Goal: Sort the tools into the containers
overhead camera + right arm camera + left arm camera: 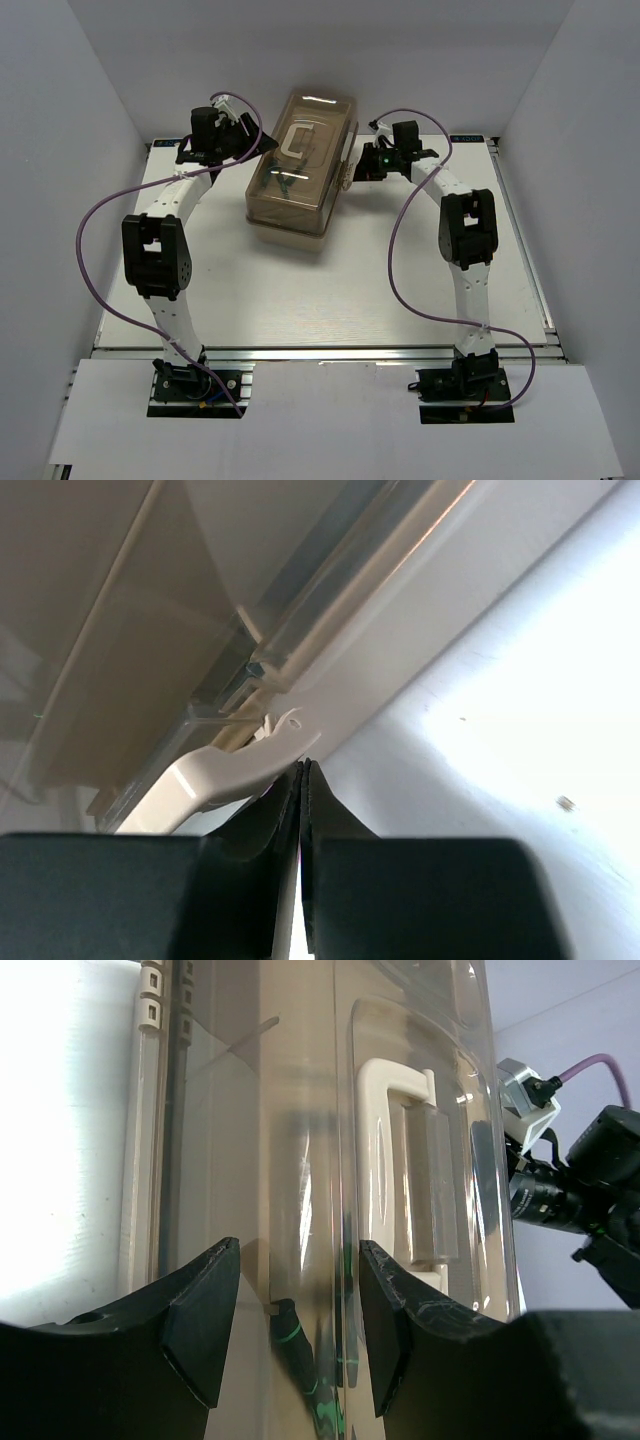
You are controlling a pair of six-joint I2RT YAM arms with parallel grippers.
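Beige plastic toolbox with translucent brown lid (300, 170) is sitting shut toward 12 o'clock on white table (330, 300), green-marked driver (290, 1335) showing inside | left gripper (300, 1260) is spreading its fingers at box's 9 o'clock wall | right gripper (303, 765), fingers pressed together, is sitting just under beige latch tab (235, 772) at 3 o'clock | judging: rigid, slick shell; latch tab or beige lid handle (378, 1140) are offering best holds

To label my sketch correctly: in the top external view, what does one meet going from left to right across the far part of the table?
First the left gripper → beige plastic toolbox with translucent brown lid → right gripper.
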